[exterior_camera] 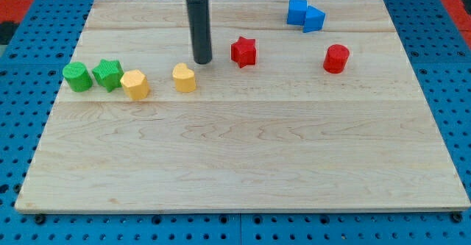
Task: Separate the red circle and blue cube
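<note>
A pale wooden board (243, 164) carries eight blocks: green cylinder (76, 76), green star (108, 74), two yellow blocks (135, 84) (184, 77), red star (243, 51), red cylinder (335, 58), and touching blue cube (296, 12) and blue wedge (314, 19).

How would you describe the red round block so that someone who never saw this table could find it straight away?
Start at the wooden board and go to its right side, toward the view's top. Below the pair of blue blocks, standing apart from them, is the red circle, a short upright cylinder. The only other red piece, the red star, is pointed and sits further left, near my tip.
</note>
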